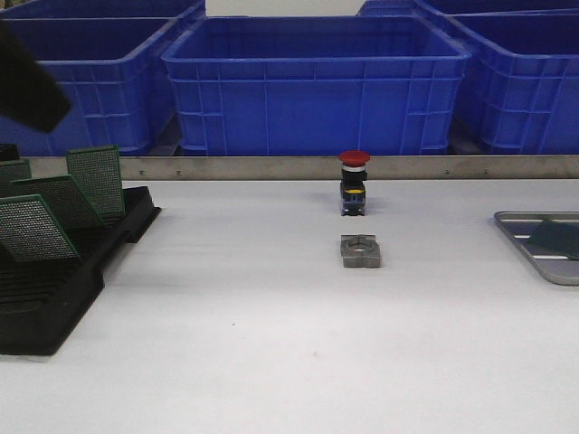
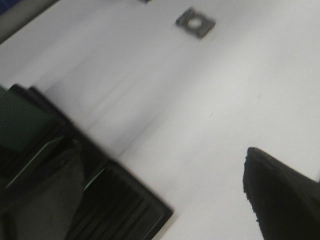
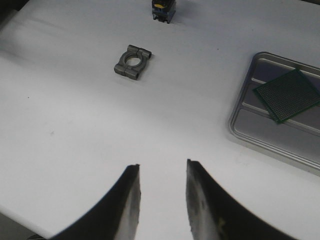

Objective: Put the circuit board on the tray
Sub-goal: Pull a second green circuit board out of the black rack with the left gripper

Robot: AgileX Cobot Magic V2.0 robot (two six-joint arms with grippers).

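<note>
White table (image 1: 271,344); wrist view shows circuit board (image 3: 287,95) on tray (image 3: 260,137).

Lighting: even, diffuse, overhead; we note only soft, short shadows beneath objects on the pale surface (image 1: 271,344). Front view: sharp, slightly grainy. Left wrist view: heavy motion blur, streaking toward 1 o'clock. Right wrist view: clear, mildly washed.

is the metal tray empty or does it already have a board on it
Not empty: one green circuit board lies flat on the tray, as the right wrist view shows.
</note>
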